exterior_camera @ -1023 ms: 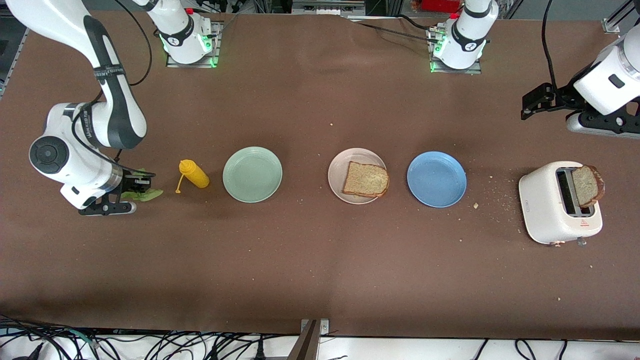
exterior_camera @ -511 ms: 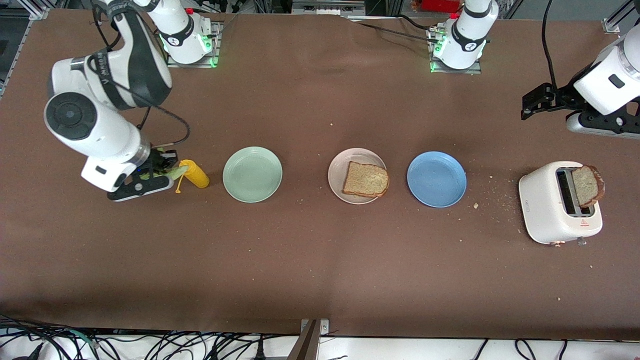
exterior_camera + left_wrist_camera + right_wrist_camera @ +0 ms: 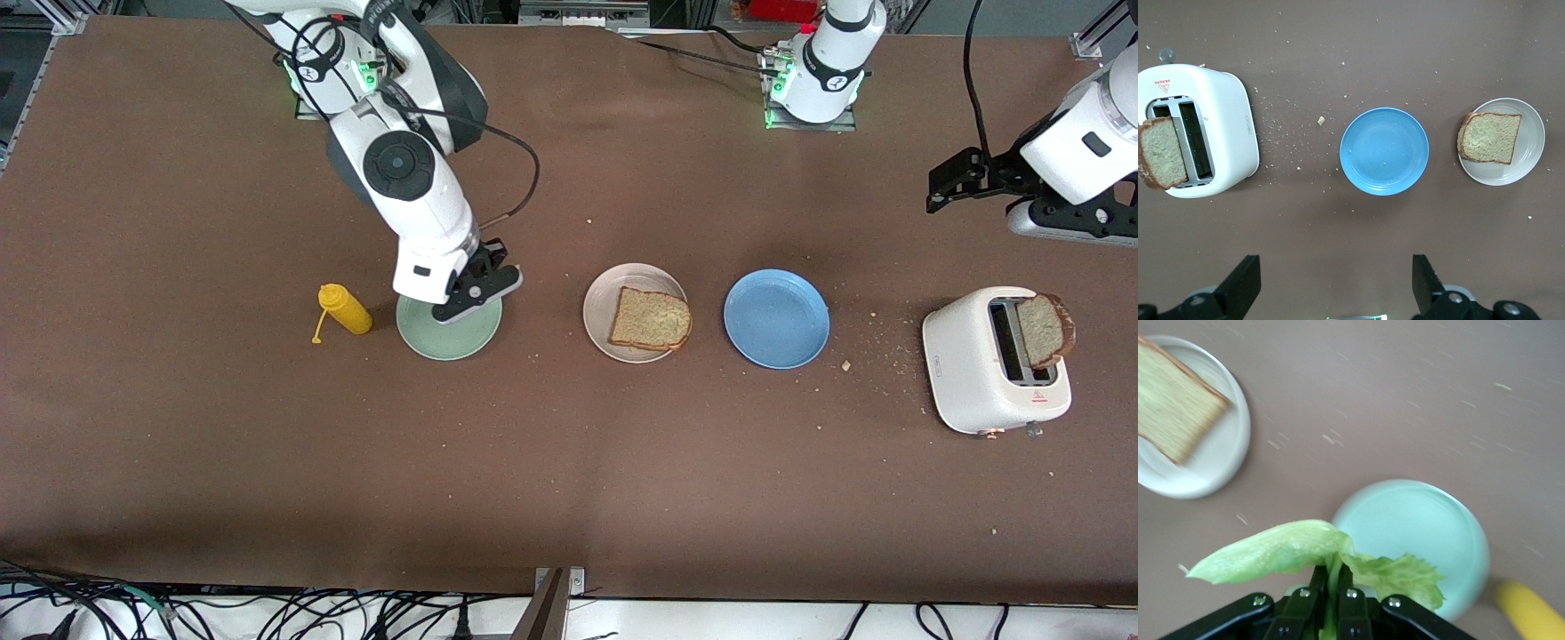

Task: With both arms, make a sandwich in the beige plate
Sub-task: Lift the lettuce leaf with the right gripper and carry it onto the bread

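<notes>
Sandwich about a third done, by my read: beige plate [image 3: 599, 327], mid-bench, carries one bread slice [image 3: 650, 319] and nothing on it yet; no lettuce there, no top slice. Lettuce leaf [image 3: 1313, 551] is pinched in the right hand [image 3: 481, 276], fingers pressed together on its stem, up in the air over the mint-green plate [image 3: 449, 334], which sits toward the right arm's end from the beige plate. So lettuce is in transit, not placed. Second slice [image 3: 1045, 330] stands upright in a slot of the white toaster [image 3: 973, 373] near the left arm's end of the bench, untouched. Left hand [image 3: 1331, 283] waits with fingers spread wide, holding nothing, up above that end of the bench w/ toaster and blue plate [image 3: 776, 318] in its view. Left to do: drop lettuce on the slice, fetch toaster slice, cap it. Also on bench: blue plate just beside the beige one, yellow squeeze bottle [image 3: 344, 309] lying beside the green plate, crumbs [image 3: 876, 347] scattered betw. blue plate and toaster. Bench top is plain brown; cables [image 3: 267, 613] run along the edge nearest the front camera.
</notes>
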Action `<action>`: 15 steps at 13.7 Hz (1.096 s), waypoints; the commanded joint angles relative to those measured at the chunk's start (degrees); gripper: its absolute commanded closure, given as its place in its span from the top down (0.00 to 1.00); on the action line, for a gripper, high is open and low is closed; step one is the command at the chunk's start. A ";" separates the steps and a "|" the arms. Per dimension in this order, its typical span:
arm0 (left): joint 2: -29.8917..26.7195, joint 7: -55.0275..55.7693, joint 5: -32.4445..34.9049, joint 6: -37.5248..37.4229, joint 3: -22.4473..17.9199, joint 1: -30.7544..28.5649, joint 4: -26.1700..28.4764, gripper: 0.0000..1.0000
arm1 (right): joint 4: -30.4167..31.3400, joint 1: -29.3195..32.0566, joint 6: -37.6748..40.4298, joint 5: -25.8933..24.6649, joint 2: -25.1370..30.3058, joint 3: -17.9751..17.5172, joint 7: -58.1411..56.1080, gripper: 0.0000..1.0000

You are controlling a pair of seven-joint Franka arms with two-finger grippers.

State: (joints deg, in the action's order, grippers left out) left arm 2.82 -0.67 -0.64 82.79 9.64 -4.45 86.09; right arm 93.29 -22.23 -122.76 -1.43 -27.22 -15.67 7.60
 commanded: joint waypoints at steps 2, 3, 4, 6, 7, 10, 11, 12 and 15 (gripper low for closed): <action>-0.01 0.31 -1.20 0.18 -0.06 -0.12 -0.22 1.00 | -1.36 -3.16 -13.00 6.34 -6.78 -0.07 2.23 0.00; -0.01 0.32 -1.20 0.18 -0.06 -0.12 -0.22 1.00 | -1.36 -4.21 -16.51 8.27 -7.83 -0.15 3.63 0.00; -0.01 0.32 -1.20 0.18 -0.06 -0.12 -0.22 1.00 | -1.36 -5.18 -19.94 9.85 -9.06 -0.33 5.21 0.00; -0.01 0.32 -1.20 0.18 -0.06 -0.12 -0.22 1.00 | -2.32 -6.16 -23.66 10.31 -10.47 -1.29 8.90 0.00; -0.01 0.32 -1.20 0.18 -0.06 -0.12 -0.22 1.00 | -3.02 -6.33 -24.19 10.40 -11.00 -1.56 10.40 0.00; -0.01 0.23 -1.11 0.18 -0.06 -0.12 -0.22 1.00 | -3.47 -8.34 -25.77 10.40 -12.49 -1.47 12.61 0.00; -0.01 0.23 -1.11 0.18 -0.06 -0.12 -0.22 1.00 | -3.47 -9.31 -27.08 10.40 -13.81 -1.56 13.48 0.00; -0.01 0.23 -1.11 0.18 -0.06 -0.12 -0.22 1.00 | -3.47 -10.45 -30.05 10.31 -15.30 -1.47 15.14 0.00; -0.01 0.23 -1.11 0.18 -0.06 -0.21 -0.22 1.00 | -3.65 -12.83 -36.23 10.22 -18.03 -1.47 18.05 0.00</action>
State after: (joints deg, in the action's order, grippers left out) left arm 2.82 -0.67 -0.64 82.79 9.64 -4.45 86.09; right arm 91.94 -33.68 -156.33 8.16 -42.60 -17.09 23.86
